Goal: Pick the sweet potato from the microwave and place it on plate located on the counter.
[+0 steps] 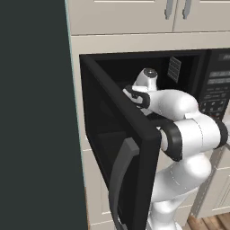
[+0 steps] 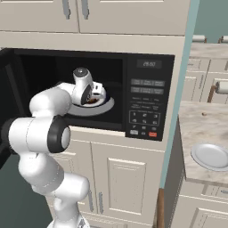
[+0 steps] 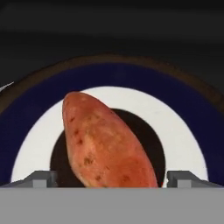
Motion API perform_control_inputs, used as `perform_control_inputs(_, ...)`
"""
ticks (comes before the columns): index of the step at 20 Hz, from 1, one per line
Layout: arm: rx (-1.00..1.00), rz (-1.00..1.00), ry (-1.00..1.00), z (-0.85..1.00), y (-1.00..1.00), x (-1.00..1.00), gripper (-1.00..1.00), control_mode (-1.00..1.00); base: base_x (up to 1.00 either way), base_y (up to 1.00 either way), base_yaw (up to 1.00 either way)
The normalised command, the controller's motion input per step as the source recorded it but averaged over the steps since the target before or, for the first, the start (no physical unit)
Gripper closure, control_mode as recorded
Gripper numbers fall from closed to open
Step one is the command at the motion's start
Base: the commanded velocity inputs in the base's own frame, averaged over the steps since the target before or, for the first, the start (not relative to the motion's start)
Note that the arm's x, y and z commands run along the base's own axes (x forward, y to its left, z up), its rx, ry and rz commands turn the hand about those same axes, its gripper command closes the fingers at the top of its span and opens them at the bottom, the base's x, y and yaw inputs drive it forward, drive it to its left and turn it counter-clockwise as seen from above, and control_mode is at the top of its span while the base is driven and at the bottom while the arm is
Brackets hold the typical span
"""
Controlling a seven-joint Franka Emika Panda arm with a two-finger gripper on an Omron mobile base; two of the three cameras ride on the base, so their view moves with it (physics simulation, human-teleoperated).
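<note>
The sweet potato (image 3: 105, 142), an orange-red oblong, lies on a round dish with blue and white rings (image 3: 183, 144) inside the microwave (image 2: 149, 98). My gripper (image 3: 111, 179) is open, lowered over the potato, one fingertip (image 3: 41, 179) on each side of its near end and neither visibly touching it. In the right base view the hand (image 2: 87, 91) reaches into the cavity above the dish (image 2: 104, 106), and a sliver of the potato (image 2: 92, 101) shows under it. The grey plate (image 2: 211, 156) sits on the counter at the right.
The black microwave door (image 1: 121, 134) with its curved grey handle (image 1: 119, 175) stands swung open to the arm's left. The cavity walls and ceiling close in around the hand. Cabinets (image 2: 120, 178) stand below; the marble counter (image 2: 200, 124) lies to the right.
</note>
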Motion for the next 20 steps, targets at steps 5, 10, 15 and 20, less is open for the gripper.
perform_control_inputs(5, 0.00, 0.02, 0.00, -0.24, 0.00, 0.39, -1.00, -1.00, 0.00, 0.00, 0.00)
perform_control_inputs(10, 0.00, 0.02, 0.00, -0.10, 0.01, -0.11, 1.00, -1.00, 0.00, 0.00, 0.00)
perform_control_inputs(15, 0.00, 0.00, -0.02, 0.00, 0.02, -0.46, 1.00, -1.00, 0.00, 0.00, 0.00)
perform_control_inputs(20, 0.00, 0.00, -0.12, 0.09, 0.00, -0.86, 1.00, -1.00, 0.00, 0.00, 0.00)
